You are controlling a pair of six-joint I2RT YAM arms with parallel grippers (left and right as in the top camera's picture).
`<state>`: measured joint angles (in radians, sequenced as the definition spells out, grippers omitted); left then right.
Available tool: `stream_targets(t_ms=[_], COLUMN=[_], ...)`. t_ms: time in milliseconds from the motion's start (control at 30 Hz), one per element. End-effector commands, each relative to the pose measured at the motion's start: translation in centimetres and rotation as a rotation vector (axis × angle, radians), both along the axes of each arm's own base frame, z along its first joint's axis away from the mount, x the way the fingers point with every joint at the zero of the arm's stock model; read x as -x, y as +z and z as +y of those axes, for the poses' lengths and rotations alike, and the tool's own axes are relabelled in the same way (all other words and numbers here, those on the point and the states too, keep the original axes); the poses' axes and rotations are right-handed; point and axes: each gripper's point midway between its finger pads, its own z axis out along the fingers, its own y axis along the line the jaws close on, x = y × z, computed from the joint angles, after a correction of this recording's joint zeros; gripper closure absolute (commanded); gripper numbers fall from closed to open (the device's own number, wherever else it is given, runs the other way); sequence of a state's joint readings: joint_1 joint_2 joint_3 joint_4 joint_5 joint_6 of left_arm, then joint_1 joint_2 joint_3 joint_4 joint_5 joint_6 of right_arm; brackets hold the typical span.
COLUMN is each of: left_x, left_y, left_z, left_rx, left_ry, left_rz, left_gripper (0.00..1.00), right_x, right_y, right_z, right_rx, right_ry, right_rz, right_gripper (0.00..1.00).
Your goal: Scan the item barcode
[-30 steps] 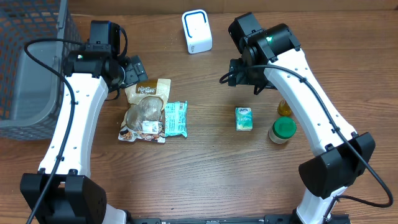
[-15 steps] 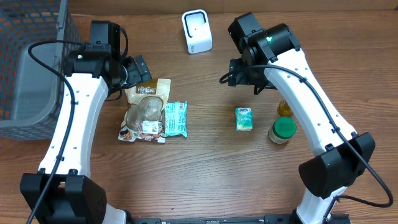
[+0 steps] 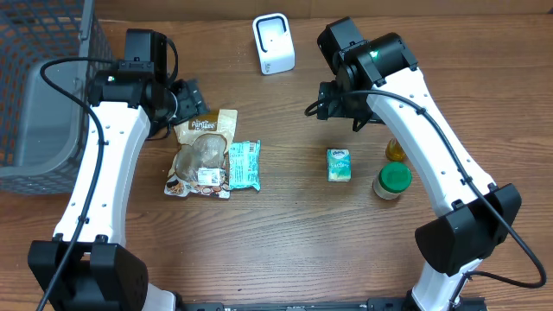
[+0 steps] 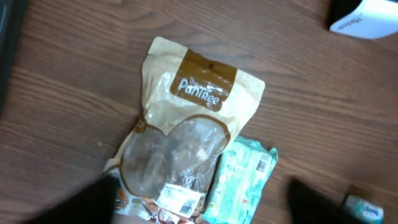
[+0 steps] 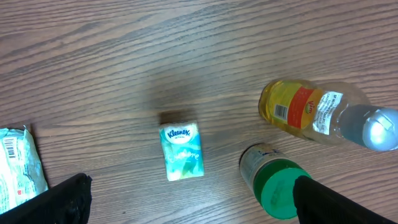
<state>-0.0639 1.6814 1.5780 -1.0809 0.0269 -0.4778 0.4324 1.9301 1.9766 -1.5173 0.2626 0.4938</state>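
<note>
1. Both spread, empty: left gripper [image 3: 190, 97] by the tan plastic snack pouch [image 3: 203, 151] at nine o'clock, right gripper [image 5: 189, 190] at one.
2. Brown wooden table [image 3: 285, 233]; white boxy scanner [image 3: 273, 43] at twelve, grey mesh basket [image 3: 43, 86] at ten.

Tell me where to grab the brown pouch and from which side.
Pinch the pouch by its flat brown header end from above, jaws across the seal. It lies flat, and that end is free; the green packet crowds the lower right side.
</note>
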Motion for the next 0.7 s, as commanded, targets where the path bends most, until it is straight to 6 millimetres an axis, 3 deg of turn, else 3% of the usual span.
stream_targets(t_ms=[0, 133, 233, 433, 667], left_x=[0.4, 0.9, 1.5, 2.2, 2.6], left_y=[0.4, 0.2, 0.0, -0.3, -0.7], left_z=[-0.6, -0.5, -0.5, -0.4, -0.4], left_rx=[0.027, 0.021, 0.018, 0.016, 0.016], left_ry=[-0.006, -0.017, -0.019, -0.019, -0.019], left_rz=[0.006, 0.030, 0.055, 0.086, 0.103], left_gripper=[0.63, 0.89, 0.96, 0.95, 0.82], right_x=[-0.3, -0.3, -0.3, -0.3, -0.3], right_y=[0.2, 0.2, 0.2, 0.2, 0.2], right_z=[-0.2, -0.2, -0.2, -0.2, -0.2], right_rx=[0.006, 0.006, 0.006, 0.006, 0.006], right_ry=[-0.008, -0.008, -0.008, -0.008, -0.008], right_rz=[-0.015, -0.015, -0.015, -0.015, -0.015], right_gripper=[0.00, 0.00, 0.00, 0.00, 0.00])
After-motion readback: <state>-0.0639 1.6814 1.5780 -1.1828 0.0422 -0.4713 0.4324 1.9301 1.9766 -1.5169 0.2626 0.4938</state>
